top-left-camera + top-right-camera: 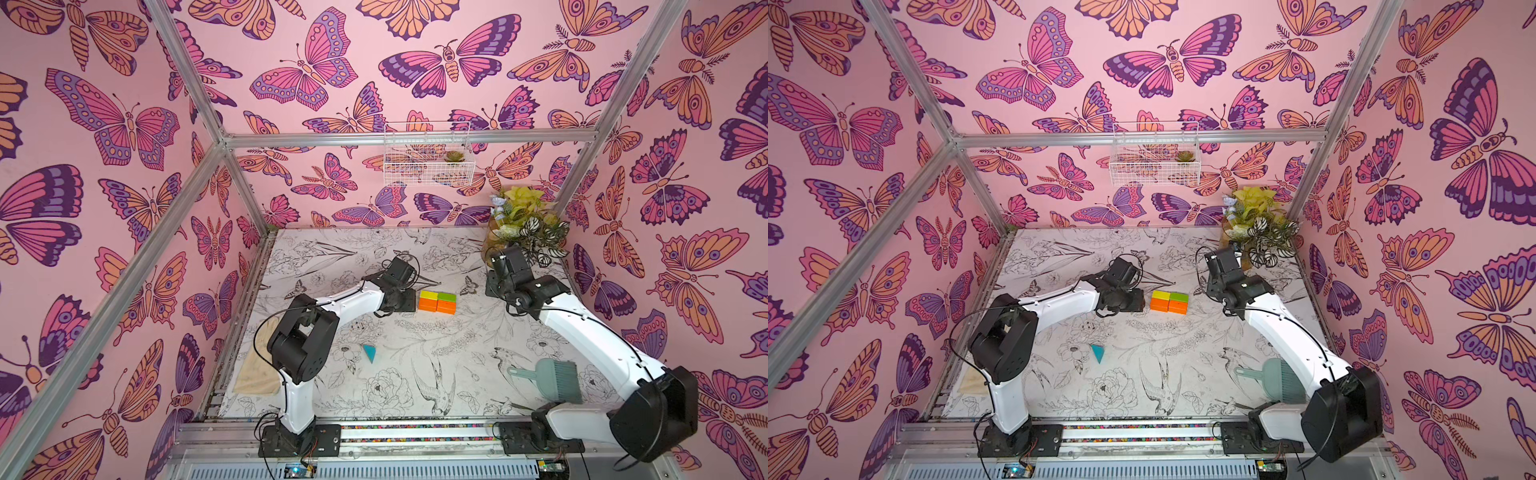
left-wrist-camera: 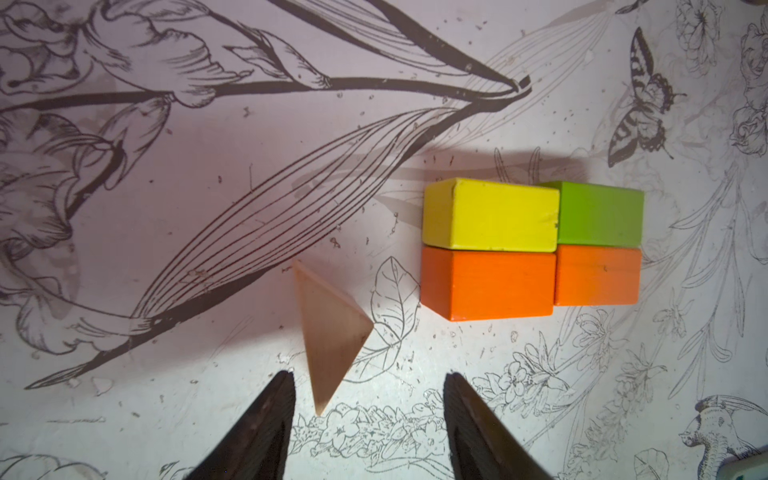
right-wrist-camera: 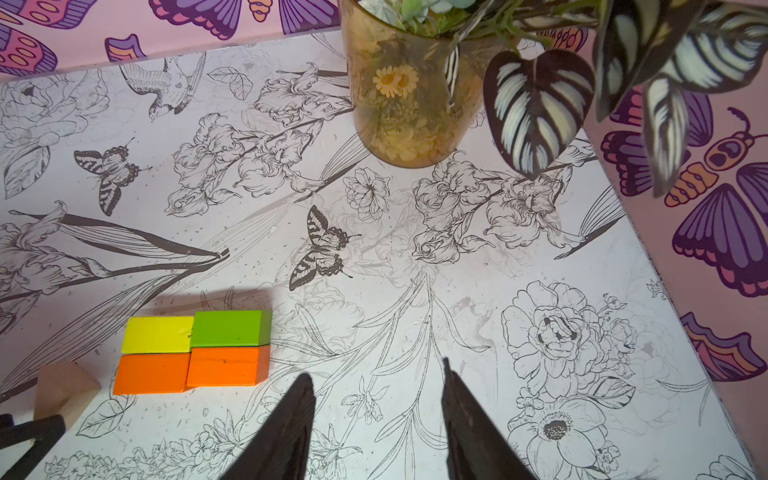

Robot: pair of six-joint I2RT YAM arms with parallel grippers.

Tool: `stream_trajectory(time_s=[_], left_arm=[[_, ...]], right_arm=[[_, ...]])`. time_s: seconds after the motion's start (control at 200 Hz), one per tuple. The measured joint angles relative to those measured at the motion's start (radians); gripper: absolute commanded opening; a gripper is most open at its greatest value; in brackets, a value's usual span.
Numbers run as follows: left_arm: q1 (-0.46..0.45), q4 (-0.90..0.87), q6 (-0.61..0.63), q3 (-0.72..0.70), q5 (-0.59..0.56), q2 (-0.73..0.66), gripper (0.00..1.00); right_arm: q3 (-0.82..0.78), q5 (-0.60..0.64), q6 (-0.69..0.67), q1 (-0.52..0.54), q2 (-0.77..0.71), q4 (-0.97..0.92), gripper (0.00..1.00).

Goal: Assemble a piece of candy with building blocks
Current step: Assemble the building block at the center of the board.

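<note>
A: Candy body first. Which way does it run?
B: Four bricks are packed into a rectangle on the table (image 1: pixel 415 340), long axis side to side between the two arms. Far row: yellow brick (image 2: pixel 490 214) on the left arm's side, green brick (image 2: pixel 600 214) on the right arm's side. Near row: orange brick (image 2: pixel 488 284) against the yellow, second orange brick (image 2: pixel 596 276) against the green. All lie flat and touch.
A: The triangles?
B: The tan triangle (image 2: pixel 328 328) lies flat just beside the yellow-orange end with a small gap, not touching. Its apex points at the rectangle, level with the orange row rather than the middle seam. Its long edge runs across the rectangle's axis. The teal triangle (image 1: pixel 369 352) lies well apart, nearer the front edge and near the left arm's elbow, narrow tip toward the front.
A: Left gripper?
B: The left gripper (image 2: pixel 369 376) points down at the table, fingers spread, gripping nothing. The tan triangle's tail end sits between the fingers, nearer one. Contact can't be told. In both top views the gripper hides this triangle.
A: Right?
B: The right gripper (image 3: pixel 376 370) is spread too and empty. It hangs over the table on the green side, apart from the bricks, near the glass vase (image 3: pixel 415 104).
A: Looks?
B: Bright painted wood. The yellow has a small dark nick at one corner. The tan one is plain wood, slightly blurred.
</note>
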Motion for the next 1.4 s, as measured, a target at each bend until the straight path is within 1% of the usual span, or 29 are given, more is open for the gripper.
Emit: stream_trajectory(time_s=[0.255, 0.631, 0.931, 1.041, 1.162, 1.402], left_arm=[[0.006, -0.020, -0.010, 0.016, -0.003, 0.037, 0.59], [0.014, -0.032, -0.019, 0.021, -0.015, 0.038, 0.53], [0.015, -0.037, -0.019, 0.044, -0.014, 0.072, 0.49], [0.017, -0.047, -0.019, 0.052, -0.014, 0.080, 0.45], [0.019, -0.051, -0.023, 0.058, -0.014, 0.083, 0.34], [0.021, -0.058, -0.018, 0.062, -0.014, 0.084, 0.31]], right_arm=[[-0.002, -0.009, -0.007, -0.009, 0.005, 0.008, 0.52], [-0.010, -0.026, -0.008, -0.011, 0.013, 0.018, 0.52], [-0.015, -0.029, -0.014, -0.012, 0.013, 0.018, 0.52], [-0.015, -0.029, -0.015, -0.013, 0.014, 0.018, 0.52], [-0.015, -0.030, -0.015, -0.016, 0.014, 0.018, 0.52], [-0.015, -0.032, -0.026, -0.017, 0.021, 0.019, 0.52]])
